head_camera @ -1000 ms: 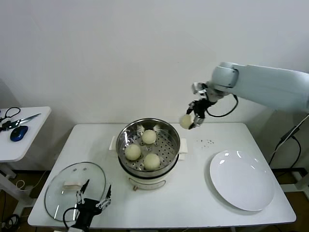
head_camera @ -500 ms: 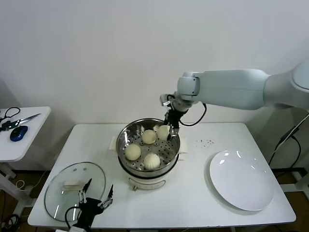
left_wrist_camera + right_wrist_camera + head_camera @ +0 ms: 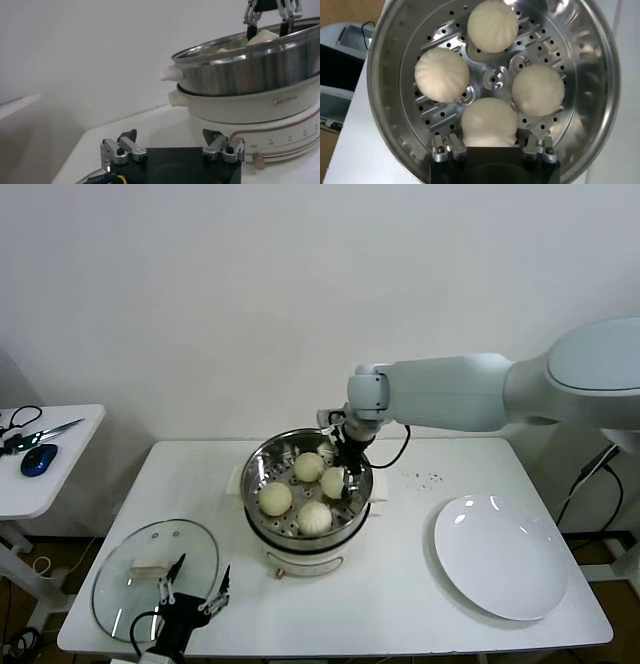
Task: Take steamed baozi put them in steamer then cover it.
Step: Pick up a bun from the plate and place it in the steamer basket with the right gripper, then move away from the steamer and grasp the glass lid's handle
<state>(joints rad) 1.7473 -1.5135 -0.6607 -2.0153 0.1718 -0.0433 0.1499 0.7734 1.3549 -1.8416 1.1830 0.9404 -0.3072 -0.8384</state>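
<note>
The one word I can read is "Midea", printed in grey on the white base of the steamer (image 3: 260, 102). Below that word, small marks ring a dial scale low on the same base, too small to read.

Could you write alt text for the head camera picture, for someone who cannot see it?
The right gripper lowers a fourth baozi into the steel steamer, beside three baozi already on its tray. The glass lid lies on the white table near the open left gripper; a white plate sits at the right.
</note>
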